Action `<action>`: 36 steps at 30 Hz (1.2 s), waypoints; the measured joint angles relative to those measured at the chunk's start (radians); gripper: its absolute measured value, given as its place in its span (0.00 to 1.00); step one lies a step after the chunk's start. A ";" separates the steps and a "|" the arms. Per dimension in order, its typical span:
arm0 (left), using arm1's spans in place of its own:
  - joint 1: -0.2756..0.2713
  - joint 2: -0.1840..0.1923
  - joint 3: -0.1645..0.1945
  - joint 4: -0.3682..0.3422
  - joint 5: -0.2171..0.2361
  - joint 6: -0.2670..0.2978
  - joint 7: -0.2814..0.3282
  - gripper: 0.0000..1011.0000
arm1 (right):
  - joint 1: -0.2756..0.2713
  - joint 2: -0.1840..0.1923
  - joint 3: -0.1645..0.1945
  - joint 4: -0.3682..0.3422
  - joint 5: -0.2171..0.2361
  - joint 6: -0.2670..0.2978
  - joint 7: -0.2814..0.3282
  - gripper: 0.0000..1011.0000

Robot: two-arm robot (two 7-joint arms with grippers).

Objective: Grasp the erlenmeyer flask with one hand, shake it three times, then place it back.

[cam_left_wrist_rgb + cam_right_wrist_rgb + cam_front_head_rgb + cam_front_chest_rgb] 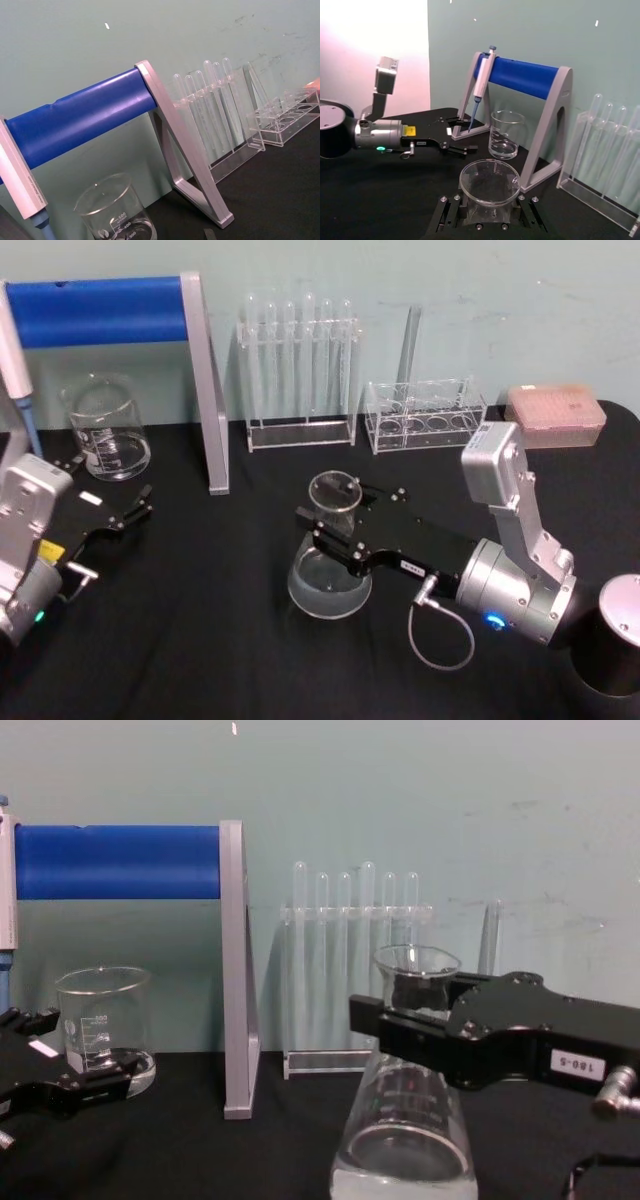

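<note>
Head view, left edge of the tabletop: left gripper (112,488) sits parked with its fingers spread apart and nothing between them, just in front of the beaker (108,430) at the back-left corner.
Back edge: pipette stand (205,390) with its blue bar, then the test tube rack (300,375), both well apart from the work.
Middle of the tabletop, toward the front edge: erlenmeyer flask (330,580) is held upright, and its wide base is off the black cloth.
Right gripper (335,522): reaches in from the right edge, its 2 jaws closed against the flask's neck just below the flared rim, 1 on each side.
Step in hand: the grasp and the lift are made, and the flask is moving in the air.
How to do it well: keep the base clear of the cloth, keep the neck vertical, and make the 3 swings short and even.
Risk: smooth glass may slip or pivot in the jaws, and what seems a little liquid could slosh.
Return: lower it flat onto the same spot before opening.
</note>
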 joint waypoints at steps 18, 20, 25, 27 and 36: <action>0.000 0.000 0.000 0.000 0.000 0.000 0.000 0.99 | 0.052 -0.036 0.066 0.090 -0.011 -0.002 -0.094 0.45; 0.000 0.000 0.000 0.000 0.000 0.000 0.000 0.99 | 0.061 -0.043 0.081 0.108 -0.016 -0.003 -0.108 0.45; 0.000 0.000 0.000 0.000 0.000 0.000 0.000 0.99 | 0.078 -0.056 0.112 0.144 -0.030 -0.004 -0.138 0.45; 0.000 0.000 0.000 0.000 0.000 0.000 0.000 0.99 | 0.083 -0.060 0.121 0.154 -0.034 -0.004 -0.145 0.45; 0.000 0.000 0.000 0.000 0.000 0.000 0.000 0.99 | 0.104 -0.078 0.167 0.199 -0.055 -0.006 -0.174 0.45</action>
